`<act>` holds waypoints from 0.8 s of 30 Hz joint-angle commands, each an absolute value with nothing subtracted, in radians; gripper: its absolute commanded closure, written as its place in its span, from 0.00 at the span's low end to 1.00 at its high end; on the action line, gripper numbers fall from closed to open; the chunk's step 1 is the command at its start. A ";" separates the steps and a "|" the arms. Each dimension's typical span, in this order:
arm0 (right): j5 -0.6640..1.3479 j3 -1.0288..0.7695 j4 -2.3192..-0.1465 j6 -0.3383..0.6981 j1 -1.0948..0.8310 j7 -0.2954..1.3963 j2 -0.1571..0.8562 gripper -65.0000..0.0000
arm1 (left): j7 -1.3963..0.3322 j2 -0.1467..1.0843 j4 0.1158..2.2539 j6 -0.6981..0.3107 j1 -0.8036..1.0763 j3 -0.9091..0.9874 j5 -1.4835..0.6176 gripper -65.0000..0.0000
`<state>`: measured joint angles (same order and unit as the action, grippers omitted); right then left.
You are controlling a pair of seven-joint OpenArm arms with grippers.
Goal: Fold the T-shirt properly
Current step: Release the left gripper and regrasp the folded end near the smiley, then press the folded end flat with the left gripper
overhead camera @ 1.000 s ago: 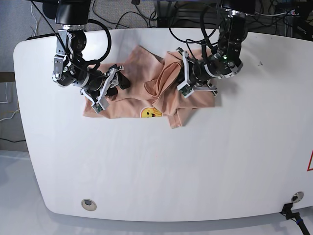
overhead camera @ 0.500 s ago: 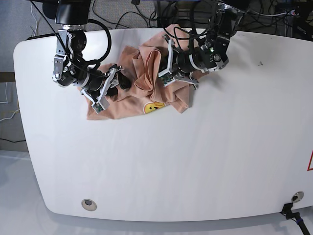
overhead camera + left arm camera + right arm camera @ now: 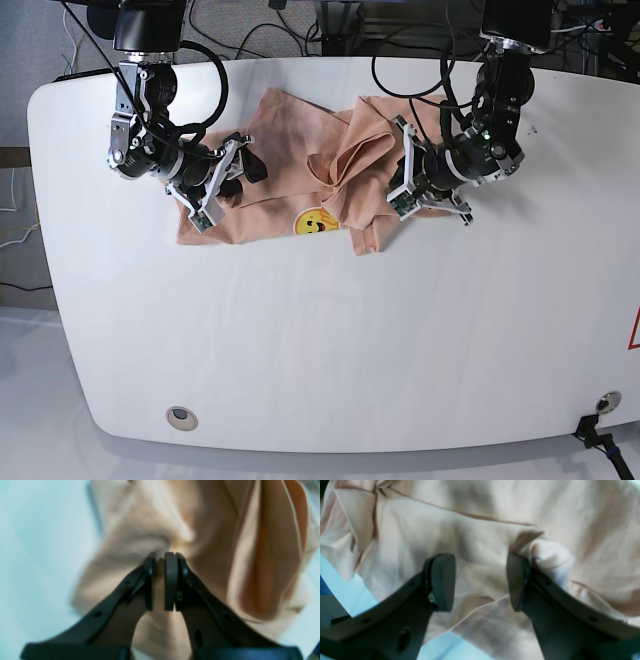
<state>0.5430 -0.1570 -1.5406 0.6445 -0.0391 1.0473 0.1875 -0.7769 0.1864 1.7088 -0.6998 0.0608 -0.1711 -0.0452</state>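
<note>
T-shirt (image 3: 300,170) sits crumpled on the far half of the white table (image 3: 330,340), between the two arms. Smiley print (image 3: 313,222) faces up near the front hem, roughly mid-garment.

Left arm: comes down from the far edge on the base view's right, forearm angled toward the shirt's right side. Left gripper (image 3: 162,580) is shut above the T-shirt, holding no fabric; the wrist view shows a thin strip of the cloth below between the nearly closed pads (image 3: 171,580). Below it the cloth rises into a bunched ridge with deep folds toward the shirt's middle. Wrist view is blurred, so finer detail is unreadable.

Right arm: drops from the far-left mount, elbow bent, wrist pointing inward over the shirt's left part. Right gripper (image 3: 480,580) has its jaws spread wide, hovering over the fabric, nothing clenched between them. One pad (image 3: 516,580) hovers by a small raised fold of cloth on its outer side; the other pad (image 3: 442,580) is above flatter fabric. A table corner shows under the shirt edge at lower left of that view.

Left side of the shirt lies fairly flat; right side is heaped and wrinkled.
</note>
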 commanded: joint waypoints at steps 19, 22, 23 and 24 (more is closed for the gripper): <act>0.509 -0.157 -1.540 0.639 -0.036 1.081 0.193 0.50 | -0.849 0.185 1.868 -0.698 0.202 -0.166 -0.056 0.93; 0.509 -0.157 -1.540 0.639 -0.036 1.081 0.193 0.50 | -0.849 0.179 1.865 -0.698 0.211 -0.171 -0.056 0.93; 0.509 -0.157 -1.540 0.639 -0.036 1.081 0.193 0.50 | -0.849 0.163 1.863 -0.698 0.211 -0.171 -0.054 0.93; 0.509 -0.157 -1.540 0.639 -0.036 1.081 0.193 0.50 | -0.849 0.153 1.862 -0.698 0.211 -0.171 -0.054 0.93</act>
